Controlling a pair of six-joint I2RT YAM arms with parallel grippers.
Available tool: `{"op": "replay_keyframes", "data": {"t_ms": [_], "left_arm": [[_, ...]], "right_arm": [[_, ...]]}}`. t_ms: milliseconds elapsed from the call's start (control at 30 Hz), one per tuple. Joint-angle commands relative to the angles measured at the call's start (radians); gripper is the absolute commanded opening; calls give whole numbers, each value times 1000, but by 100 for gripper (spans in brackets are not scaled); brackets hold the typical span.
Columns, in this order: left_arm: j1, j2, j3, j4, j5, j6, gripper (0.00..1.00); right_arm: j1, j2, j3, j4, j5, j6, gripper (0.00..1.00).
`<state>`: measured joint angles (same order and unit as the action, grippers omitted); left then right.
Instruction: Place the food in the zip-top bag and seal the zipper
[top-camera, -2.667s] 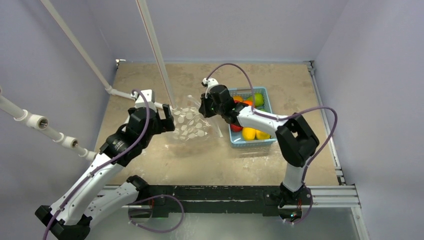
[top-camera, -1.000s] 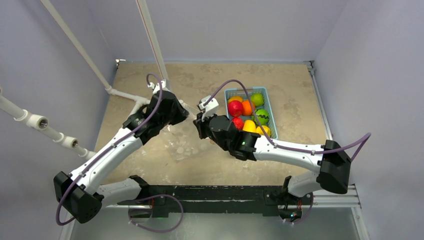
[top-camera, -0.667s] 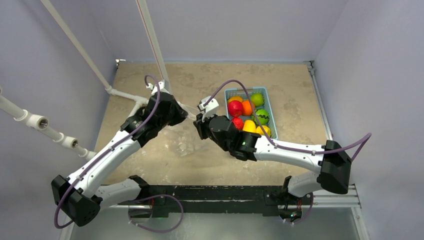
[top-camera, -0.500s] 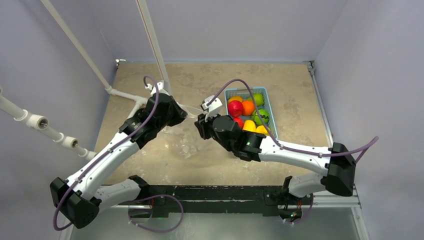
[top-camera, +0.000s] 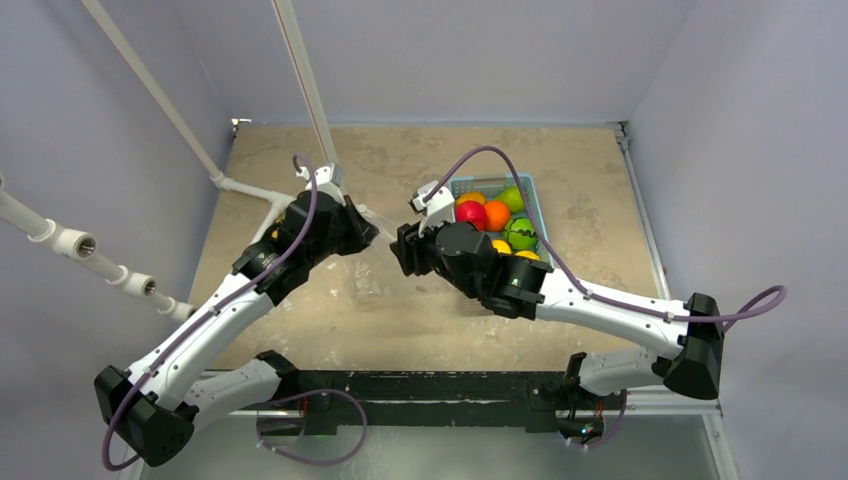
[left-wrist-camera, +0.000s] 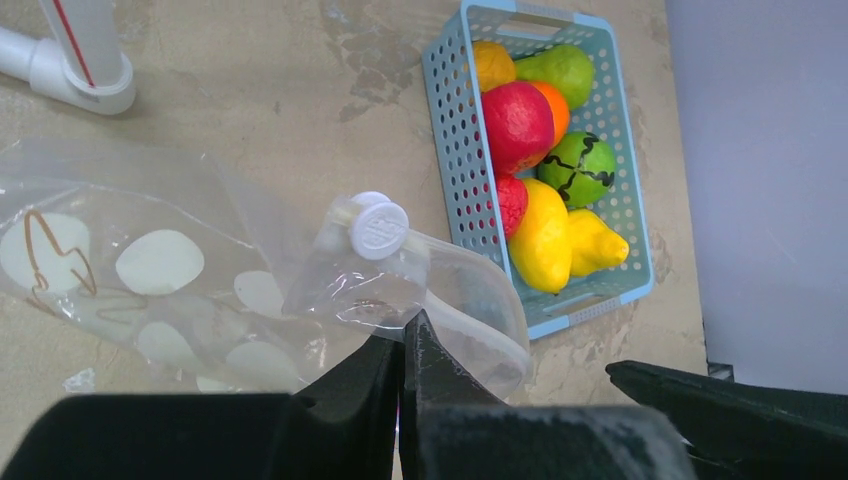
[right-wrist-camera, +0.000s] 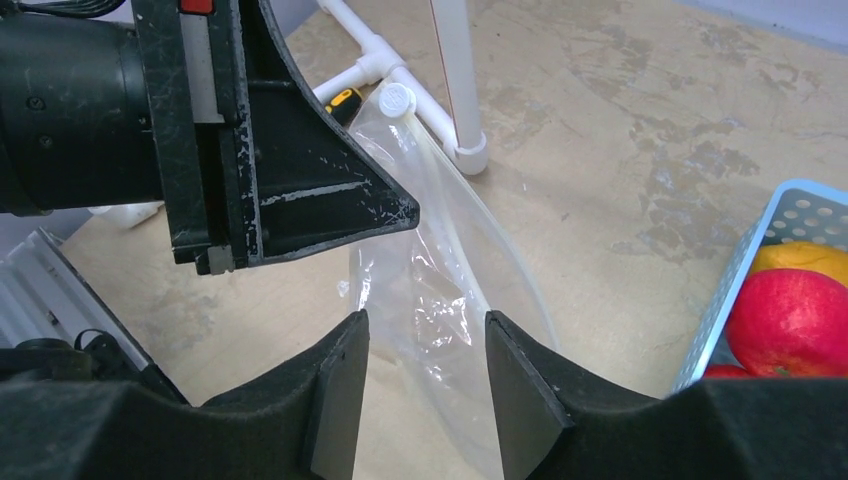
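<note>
- Two arms reach in over the sand-coloured table (top-camera: 400, 320), their heads facing each other, close but apart.
- The right gripper (right-wrist-camera: 425, 385) is about half open: two black fingers (right-wrist-camera: 335, 395), with clear plastic showing in the gap between them (I cannot tell whether they touch it).
- The left gripper (left-wrist-camera: 403, 340) is clamped tight on a fold of the clear, soft, white-dotted zip-top bag (left-wrist-camera: 150, 270), near its mouth.
- One bag only. It hangs from that pinch and trails off to the left (its dots overlap too much to count).
- One round white slider (left-wrist-camera: 378, 228) sits on the thin whitish zipper (left-wrist-camera: 490, 272), just beyond the pinch. The strip curves away to the right.
- The food lies just right of the bag, in one light-blue perforated plastic basket (left-wrist-camera: 450, 150).
- There are eight glossy toy fruits (left-wrist-camera: 518, 115): two red, two orange, two green (one black-striped) and two yellow.
- One white plastic pipe (left-wrist-camera: 85, 45) with a red stripe stands behind the bag.
</note>
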<state>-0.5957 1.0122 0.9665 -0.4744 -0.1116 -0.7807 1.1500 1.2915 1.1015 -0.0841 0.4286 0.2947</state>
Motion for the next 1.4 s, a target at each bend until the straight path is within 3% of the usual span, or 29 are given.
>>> {"op": "replay_keyframes", "data": {"t_ms": [0, 500, 900, 1367], "left_arm": [[7, -52, 2, 65, 62, 108, 0], [7, -109, 37, 37, 244, 307, 0], [7, -112, 79, 31, 373, 349, 0], [7, -106, 112, 17, 395, 352, 0]], "right_arm": [[2, -35, 72, -70, -22, 0, 50], [-76, -55, 124, -176, -176, -27, 59], [-169, -41, 74, -183, -249, -29, 53], [-170, -34, -22, -142, -290, 7, 42]]}}
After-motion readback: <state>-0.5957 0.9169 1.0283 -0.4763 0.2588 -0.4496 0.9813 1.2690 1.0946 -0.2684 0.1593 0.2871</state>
